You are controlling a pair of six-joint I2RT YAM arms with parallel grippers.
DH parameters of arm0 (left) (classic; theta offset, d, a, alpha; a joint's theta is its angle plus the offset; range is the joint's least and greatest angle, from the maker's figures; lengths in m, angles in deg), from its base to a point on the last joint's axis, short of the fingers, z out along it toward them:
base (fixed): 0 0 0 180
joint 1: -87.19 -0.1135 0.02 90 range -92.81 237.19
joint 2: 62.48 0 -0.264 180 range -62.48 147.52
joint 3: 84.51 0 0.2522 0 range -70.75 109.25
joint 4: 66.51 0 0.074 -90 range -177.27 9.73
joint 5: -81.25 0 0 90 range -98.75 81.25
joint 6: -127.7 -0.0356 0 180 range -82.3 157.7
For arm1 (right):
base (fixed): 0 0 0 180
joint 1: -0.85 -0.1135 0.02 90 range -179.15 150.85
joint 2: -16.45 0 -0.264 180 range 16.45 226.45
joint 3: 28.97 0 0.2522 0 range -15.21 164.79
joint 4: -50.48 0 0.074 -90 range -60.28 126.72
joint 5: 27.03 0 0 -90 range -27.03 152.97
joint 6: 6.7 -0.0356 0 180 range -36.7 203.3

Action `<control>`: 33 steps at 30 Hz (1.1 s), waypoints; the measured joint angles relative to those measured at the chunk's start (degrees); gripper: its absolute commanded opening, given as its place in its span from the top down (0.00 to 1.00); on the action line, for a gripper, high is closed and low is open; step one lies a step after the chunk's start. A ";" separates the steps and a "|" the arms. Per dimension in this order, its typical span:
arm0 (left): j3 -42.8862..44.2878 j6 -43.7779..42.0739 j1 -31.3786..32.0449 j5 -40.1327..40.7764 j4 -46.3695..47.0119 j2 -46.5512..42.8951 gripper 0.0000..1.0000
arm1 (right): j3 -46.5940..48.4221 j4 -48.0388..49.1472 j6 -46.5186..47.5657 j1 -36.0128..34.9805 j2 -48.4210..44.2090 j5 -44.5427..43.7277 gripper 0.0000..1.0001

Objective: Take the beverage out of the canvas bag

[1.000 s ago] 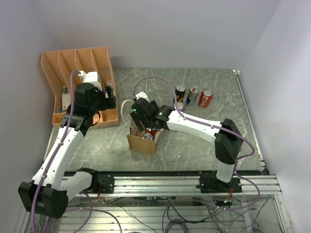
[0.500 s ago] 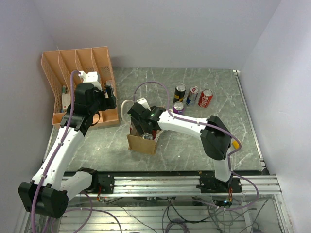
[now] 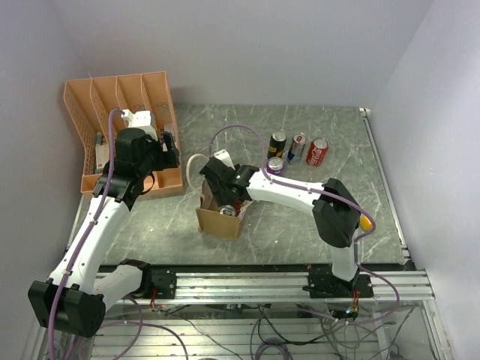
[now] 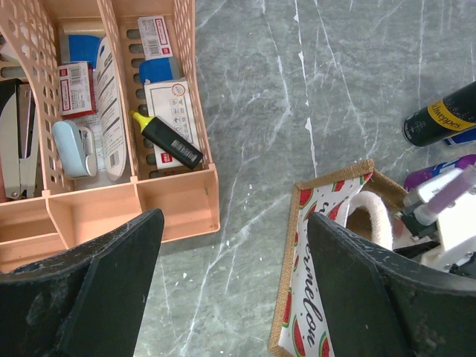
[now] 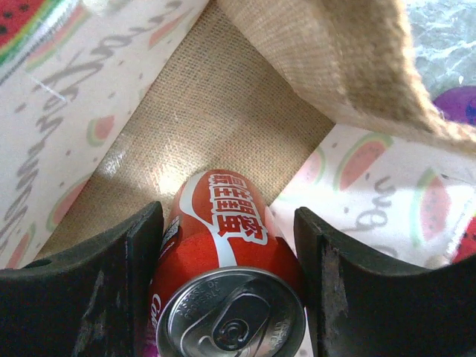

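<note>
Red cola can (image 5: 230,256): upright inside canvas bag (image 3: 214,222), not yet lifted. My right tool (image 5: 230,223): straddles it closely; grip, I cannot tell. Left tool (image 4: 234,223): wide open, empty. Lift-out remains.

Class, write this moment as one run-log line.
right end effector: inside canvas bag, flanking red can, grip unclear | left end effector: open, empty | status: not yet lifted out

Top cam: fixed, high behind near edge of table (image 3: 292,234), looks down and fwd over whole surface. L wrist cam: mid height, faces down at a slant; takes in orange rack (image 4: 178,208) and corner of bag (image 4: 301,297), both also in top view. R wrist cam: v. close, pointing down inside same bag at red can (image 5: 223,238).
</note>
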 measured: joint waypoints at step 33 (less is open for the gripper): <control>0.00 0.00 0.00 0.00 0.00 0.00 0.11 | -42.86 64.92 -27.63 31.58 -34.71 57.33 0.97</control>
